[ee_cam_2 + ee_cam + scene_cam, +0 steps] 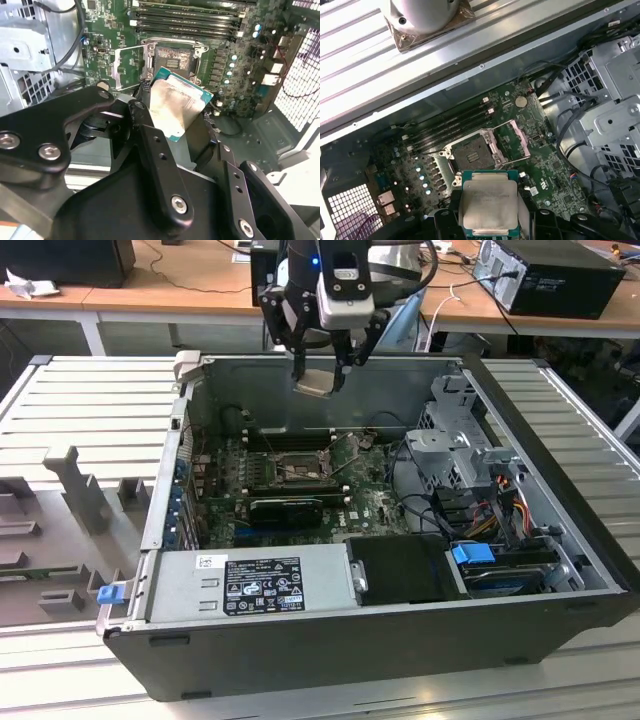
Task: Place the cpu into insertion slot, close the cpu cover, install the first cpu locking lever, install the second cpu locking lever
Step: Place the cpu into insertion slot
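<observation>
The gripper (pixel 320 375) hangs above the open computer case (pixel 400 640), its fingers closed on the edges of the cpu (pixel 488 205). It holds the cpu clear of the green circuit board (pixel 555 175), and the silver face shows in both wrist views. Below, the insertion slot (pixel 472 152) lies uncovered. The cpu cover (pixel 514 142) seems to be swung open beside it, though its angle is hard to judge.
</observation>
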Tool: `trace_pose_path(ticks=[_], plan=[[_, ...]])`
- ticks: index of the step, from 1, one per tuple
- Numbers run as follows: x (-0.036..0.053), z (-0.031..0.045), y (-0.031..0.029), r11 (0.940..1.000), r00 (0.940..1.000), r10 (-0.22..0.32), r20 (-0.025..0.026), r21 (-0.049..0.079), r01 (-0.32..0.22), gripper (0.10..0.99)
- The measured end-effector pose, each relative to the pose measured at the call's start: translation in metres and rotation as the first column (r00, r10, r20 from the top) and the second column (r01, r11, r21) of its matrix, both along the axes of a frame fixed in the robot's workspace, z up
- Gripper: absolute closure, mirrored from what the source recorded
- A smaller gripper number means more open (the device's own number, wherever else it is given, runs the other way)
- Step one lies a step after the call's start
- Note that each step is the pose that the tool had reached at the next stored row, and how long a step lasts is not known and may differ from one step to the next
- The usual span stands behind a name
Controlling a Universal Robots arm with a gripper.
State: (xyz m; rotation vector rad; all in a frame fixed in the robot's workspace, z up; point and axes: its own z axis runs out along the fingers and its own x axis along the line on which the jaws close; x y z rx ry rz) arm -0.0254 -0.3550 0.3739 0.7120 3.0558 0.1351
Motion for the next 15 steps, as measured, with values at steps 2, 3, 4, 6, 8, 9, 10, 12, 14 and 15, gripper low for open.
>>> trace_pose_path(ticks=[2,3,4,6,8,9,10,12,14,15], plan=[[0.0,-0.0001,0.0,0.9996,0.9996,-0.027,0.0,0.0,0.027,0.561],[0.0,-0.0001,0.0,0.9991,0.9991,-0.042,0.0,0.0,0.042,0.561],[0.0,-0.0001,0.0,0.9983,0.9983,-0.058,0.0,0.0,0.058,0.561],[0.0,-0.0002,0.0,0.9969,0.9969,-0.079,0.0,0.0,0.079,0.561],[0.0,-0.0003,0.0,0.9944,0.9944,-0.105,0.0,0.0,0.105,0.561],[0.0,-0.0003,0.0,0.9934,0.9934,-0.114,0.0,0.0,0.114,0.561],[0.0,-0.0003,0.0,0.991,0.991,-0.134,0.0,0.0,0.134,0.561],[0.0,-0.0004,0.0,0.9859,0.9859,-0.167,0.0,0.0,0.167,0.561],[0.0,-0.0004,0.0,0.9819,0.9819,-0.189,0.0,0.0,0.189,0.561],[0.0,-0.0004,0.0,0.98,0.98,-0.199,-0.0001,0.0,0.199,0.561]])
